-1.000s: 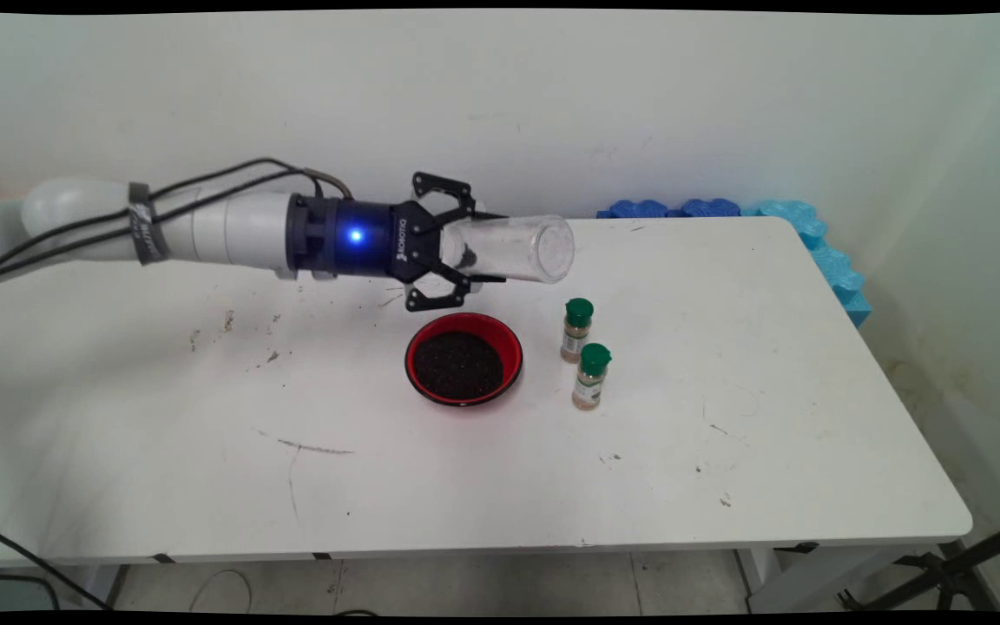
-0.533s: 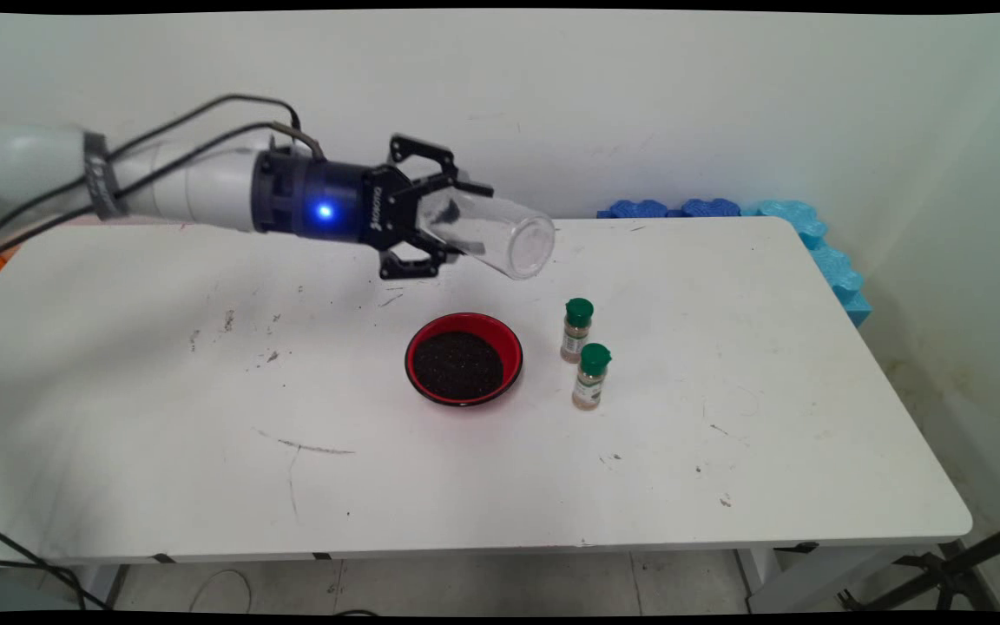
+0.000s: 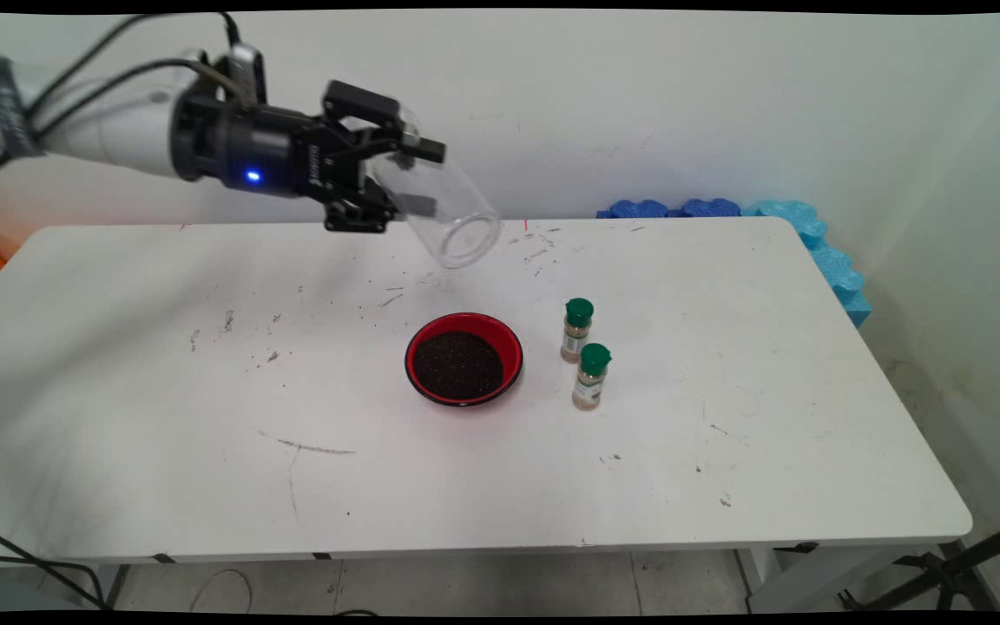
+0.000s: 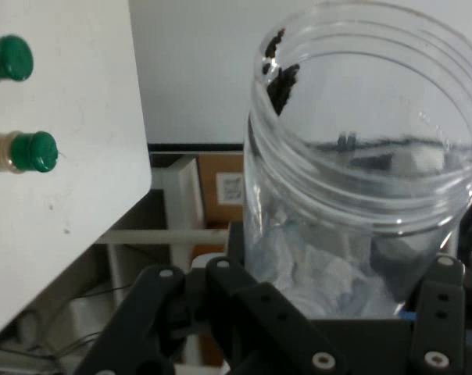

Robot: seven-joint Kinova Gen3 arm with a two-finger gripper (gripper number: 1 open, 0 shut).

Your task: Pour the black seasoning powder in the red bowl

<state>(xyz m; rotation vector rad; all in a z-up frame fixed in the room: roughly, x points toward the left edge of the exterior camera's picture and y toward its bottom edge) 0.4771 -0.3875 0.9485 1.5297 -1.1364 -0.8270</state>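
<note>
My gripper [image 3: 424, 178] is high over the table's back left, shut on a clear plastic jar [image 3: 448, 217]. The jar is tilted, its closed base pointing down and to the right. In the hand view the jar [image 4: 361, 156] fills the right side, with a few dark grains [image 4: 279, 74] stuck near its rim. Below and right of it, on the white table [image 3: 726, 347], stands a red bowl [image 3: 463, 321] full of dark granules [image 3: 458, 365]. Two spice bottles with green caps [image 3: 577, 330] [image 3: 592, 375] stand just right of the bowl, and show in the hand view too [image 4: 5, 58] [image 4: 29, 151].
Blue foam pieces [image 3: 708, 208] line the table's back right corner and right edge [image 3: 834, 260]. Dark specks and scuffs [image 3: 231, 325] mark the tabletop. Black cables [image 3: 118, 52] hang along the arm. The table's edge [image 4: 138, 156] and boxes beyond it show in the hand view.
The arm has risen and drawn back to the left with the jar, away from over the bowl. The jar's base now tips further down.
</note>
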